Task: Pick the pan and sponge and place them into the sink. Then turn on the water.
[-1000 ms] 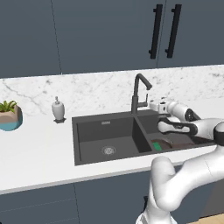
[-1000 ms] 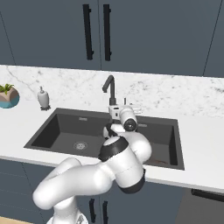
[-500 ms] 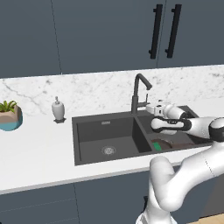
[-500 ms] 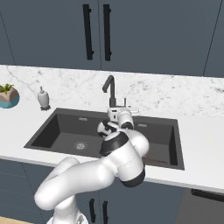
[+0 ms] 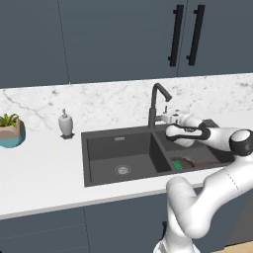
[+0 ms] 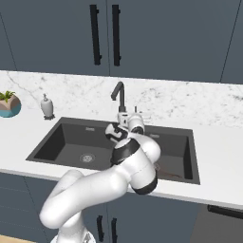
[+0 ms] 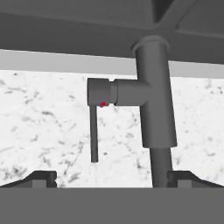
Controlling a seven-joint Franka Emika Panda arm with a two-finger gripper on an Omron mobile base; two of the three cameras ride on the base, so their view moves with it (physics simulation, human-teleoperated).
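closer now, tool [image 5: 164, 117] (jaws wide) beside faucet [image 5: 154, 106]; sponge [image 5: 177, 165] in sink [image 5: 99, 148]

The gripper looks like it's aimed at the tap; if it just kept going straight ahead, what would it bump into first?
Most likely the faucet: the open gripper faces its upright post and side lever head-on. Between the two there is a gap, with the marble backsplash behind. Which part touches first is hard to judge.
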